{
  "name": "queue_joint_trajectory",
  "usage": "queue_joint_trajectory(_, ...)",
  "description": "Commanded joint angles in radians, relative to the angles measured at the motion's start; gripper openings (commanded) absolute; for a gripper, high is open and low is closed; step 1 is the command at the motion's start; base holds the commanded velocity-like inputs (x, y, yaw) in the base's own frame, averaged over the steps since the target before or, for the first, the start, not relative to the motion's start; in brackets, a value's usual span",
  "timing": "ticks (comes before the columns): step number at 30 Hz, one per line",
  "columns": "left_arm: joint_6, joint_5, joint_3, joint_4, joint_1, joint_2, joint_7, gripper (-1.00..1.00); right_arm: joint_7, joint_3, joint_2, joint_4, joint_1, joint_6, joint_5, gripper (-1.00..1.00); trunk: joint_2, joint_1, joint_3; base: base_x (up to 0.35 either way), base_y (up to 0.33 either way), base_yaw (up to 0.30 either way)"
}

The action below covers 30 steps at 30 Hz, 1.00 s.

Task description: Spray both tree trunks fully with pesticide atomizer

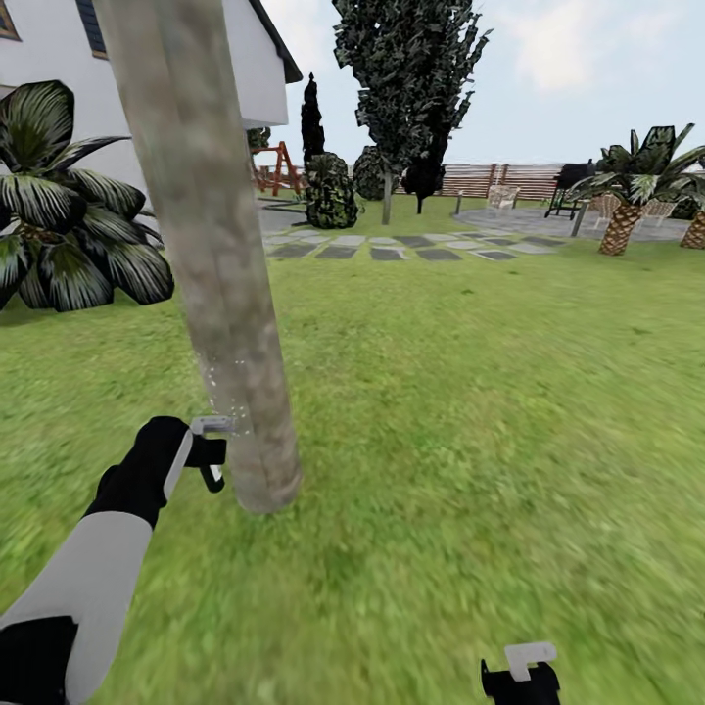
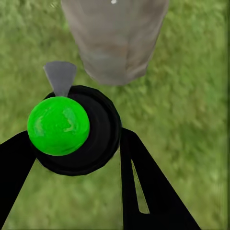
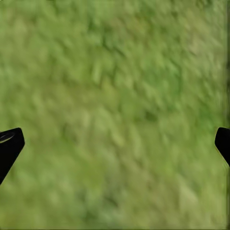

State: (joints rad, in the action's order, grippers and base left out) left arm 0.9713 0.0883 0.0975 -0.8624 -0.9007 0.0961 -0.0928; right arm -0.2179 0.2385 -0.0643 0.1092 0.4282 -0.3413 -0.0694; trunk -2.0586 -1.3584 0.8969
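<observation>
Pesticide atomizer (image 2: 72, 132): black rounded body capped by a bright green dome, grey nozzle (image 2: 60, 76) fanning toward the trunk; held in the left gripper (image 2: 76, 158), black fingers (image 2: 148, 191) closed against its sides, low beside the base of the tree trunk (image 1: 211, 255); nozzle just short of the bark, apart from it.

Handling, judged: small, rigid, probably light; smooth round shell likely slippery, prone to twist in a two-finger clamp; best taken across the black body below the green cap, nozzle left free and facing the trunk.

Tree trunk: mottled grey-brown, straight, leaning slightly in the head view, rooted in the grass lawn (image 1: 470, 411); faint pale specks near its lower part, level with the nozzle, possibly spray; coverage higher up not discernible.

Right gripper (image 1: 521, 676): low at the head view's bottom edge, well apart from the trunk; fingertips spread wide over bare grass, nothing between them.

Background: palms (image 1: 627, 196), stepping stones (image 1: 411, 247), slatted fence (image 1: 499, 179), white house (image 1: 245, 69).
</observation>
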Motion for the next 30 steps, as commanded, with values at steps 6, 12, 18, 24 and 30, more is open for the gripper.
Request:
queue_joint_trajectory(6, 0.007, 0.007, 0.002, -0.001, -0.033, 0.008, -0.011, -1.0, -0.003, 0.008, 0.0, 0.0, 0.001, -0.003, -0.007, 1.0, 0.0, 0.0, 0.001, 0.02, -0.268, 0.0)
queue_joint_trajectory(12, 0.012, 0.01, 0.001, -0.001, -0.063, 0.014, -0.011, -1.0, -0.003, 0.008, 0.0, 0.001, 0.0, -0.003, -0.007, 1.0, 0.0, 0.0, 0.001, 0.0, -0.273, 0.0)
queue_joint_trajectory(18, 0.023, 0.011, 0.002, -0.001, -0.073, 0.014, -0.012, -1.0, -0.003, 0.009, 0.001, 0.001, 0.0, -0.003, -0.007, 1.0, 0.0, 0.0, 0.001, 0.0, -0.273, 0.081)
queue_joint_trajectory(24, 0.023, 0.013, 0.002, -0.001, -0.073, 0.014, -0.012, -1.0, -0.003, 0.009, 0.001, 0.001, 0.001, -0.004, -0.007, 1.0, 0.0, 0.0, 0.001, 0.001, -0.273, 0.266)
queue_joint_trajectory(30, 0.023, 0.015, 0.002, -0.001, -0.084, 0.013, -0.01, -1.0, -0.003, 0.009, 0.0, 0.0, 0.0, -0.002, -0.007, 1.0, 0.0, 0.0, 0.001, 0.161, -0.245, 0.052)
